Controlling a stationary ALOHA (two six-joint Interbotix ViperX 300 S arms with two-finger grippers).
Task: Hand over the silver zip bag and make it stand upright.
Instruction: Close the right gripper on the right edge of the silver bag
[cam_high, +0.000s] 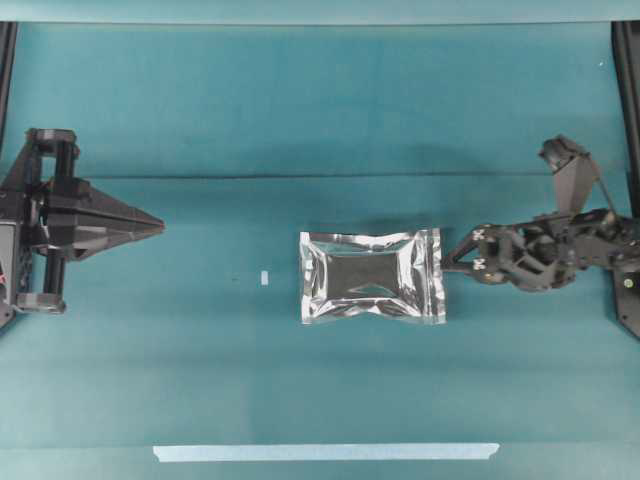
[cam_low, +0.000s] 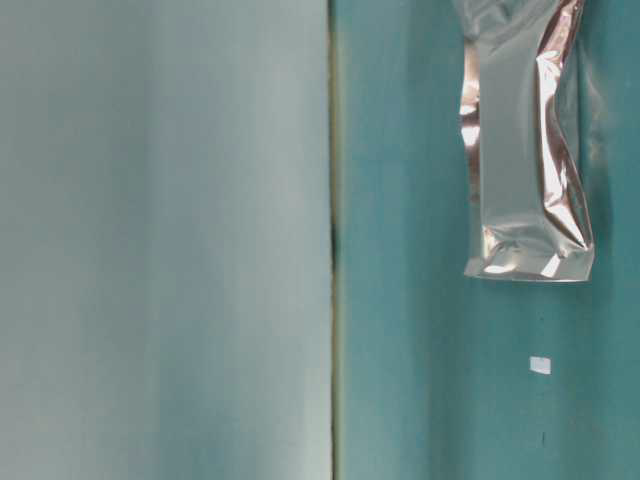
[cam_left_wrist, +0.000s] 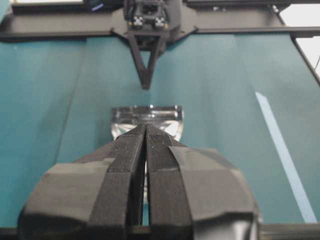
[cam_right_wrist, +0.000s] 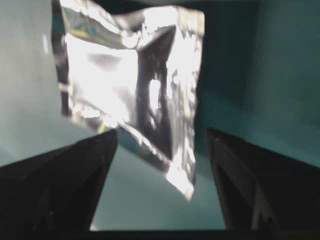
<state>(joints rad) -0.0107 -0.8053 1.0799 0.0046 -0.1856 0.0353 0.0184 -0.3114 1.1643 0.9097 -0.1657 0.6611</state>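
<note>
The silver zip bag (cam_high: 371, 277), crinkled foil with flat sealed edges, lies flat on the teal table (cam_high: 300, 120). The right hand (cam_right_wrist: 160, 150) gapes beside it, released. The left hand (cam_left_wrist: 145, 131) is clenched, empty.

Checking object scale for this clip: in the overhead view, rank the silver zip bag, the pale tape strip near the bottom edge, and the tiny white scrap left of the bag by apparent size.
1. Silver zip bag, largest in area.
2. Pale tape strip, longer than the bag but very thin.
3. White scrap, by far the smallest.

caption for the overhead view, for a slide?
Silver zip bag flat mid-table, open right pincer at its edge, shut left pincer apart.
</note>
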